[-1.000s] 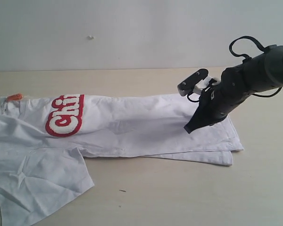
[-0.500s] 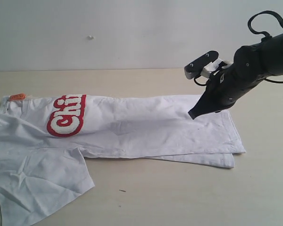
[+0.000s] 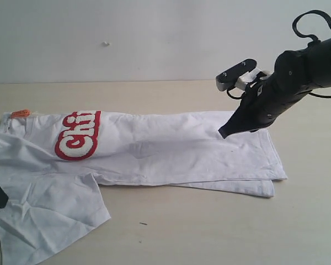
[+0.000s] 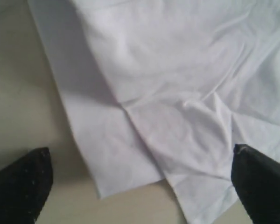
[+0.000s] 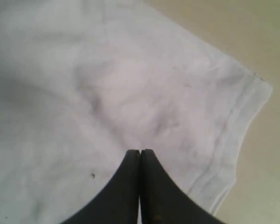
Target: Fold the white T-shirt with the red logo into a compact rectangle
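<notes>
Bare worktop (image 3: pixel 220 226): far-edge strip, near-right corner. Obstacles: white T-shirt (image 3: pixel 171 149) from left edge nearly to right edge; right end effector (image 3: pixel 225 132) above its right end; left end effector (image 4: pixel 140 186) at left edge.

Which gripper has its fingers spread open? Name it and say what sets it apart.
The left gripper: its fingers stand wide apart over the white T-shirt. The right gripper has its fingers pressed together at the shirt's hem end.
</notes>
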### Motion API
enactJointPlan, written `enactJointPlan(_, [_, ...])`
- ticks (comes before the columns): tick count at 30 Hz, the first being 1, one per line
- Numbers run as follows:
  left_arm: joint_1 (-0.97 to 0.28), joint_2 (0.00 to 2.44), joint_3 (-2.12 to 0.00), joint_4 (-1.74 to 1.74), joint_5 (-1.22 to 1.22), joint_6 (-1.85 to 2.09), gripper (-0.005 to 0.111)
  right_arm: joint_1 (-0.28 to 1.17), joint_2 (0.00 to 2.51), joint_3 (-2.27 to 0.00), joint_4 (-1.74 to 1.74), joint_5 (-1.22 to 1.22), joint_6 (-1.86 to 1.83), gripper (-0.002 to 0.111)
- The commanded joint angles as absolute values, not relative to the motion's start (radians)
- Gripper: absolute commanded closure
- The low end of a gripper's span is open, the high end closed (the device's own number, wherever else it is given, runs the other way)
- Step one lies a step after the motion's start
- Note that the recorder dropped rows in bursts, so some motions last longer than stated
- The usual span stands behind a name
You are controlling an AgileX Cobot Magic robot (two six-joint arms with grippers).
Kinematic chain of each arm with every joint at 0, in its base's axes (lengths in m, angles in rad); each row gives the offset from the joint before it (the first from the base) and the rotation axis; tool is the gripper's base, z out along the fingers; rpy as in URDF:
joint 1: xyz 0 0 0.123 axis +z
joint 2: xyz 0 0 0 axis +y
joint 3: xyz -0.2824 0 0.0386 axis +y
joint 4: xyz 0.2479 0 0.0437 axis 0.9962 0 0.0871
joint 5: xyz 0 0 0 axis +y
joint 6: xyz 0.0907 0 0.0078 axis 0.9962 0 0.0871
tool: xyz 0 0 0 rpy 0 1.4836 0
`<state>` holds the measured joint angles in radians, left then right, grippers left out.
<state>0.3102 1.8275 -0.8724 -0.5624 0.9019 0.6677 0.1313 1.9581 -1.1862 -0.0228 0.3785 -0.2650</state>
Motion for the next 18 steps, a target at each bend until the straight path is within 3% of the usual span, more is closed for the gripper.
enactJointPlan(1, [0.302, 1.878, -0.861, -0.664, 0.873, 0.703, 0.002, 0.128, 1.939, -1.185, -0.018, 0.374, -0.272, 0.108])
enactJointPlan(5, [0.29, 1.925, -0.861, -0.73, 0.895, 0.703, 0.008, 0.128, 1.939, -1.185, -0.018, 0.373, -0.272, 0.108])
enactJointPlan(8, [0.277, 1.954, -0.861, -0.739, 0.945, 0.703, 0.027, 0.128, 1.939, -1.185, -0.018, 0.372, -0.272, 0.108])
enactJointPlan(12, [0.258, 1.985, -0.861, -0.736, 0.99, 0.703, 0.074, 0.128, 1.939, -1.185, -0.018, 0.372, -0.272, 0.108])
enactJointPlan(14, [0.254, 1.998, -0.861, -0.752, 1.029, 0.698, 0.105, 0.128, 1.939, -1.185, -0.013, 0.374, -0.272, 0.108])
enactJointPlan(18, [0.269, 2.001, -0.876, -0.902, 1.221, 0.698, 0.107, 0.128, 1.939, -1.185, -0.01, 0.38, -0.272, 0.108])
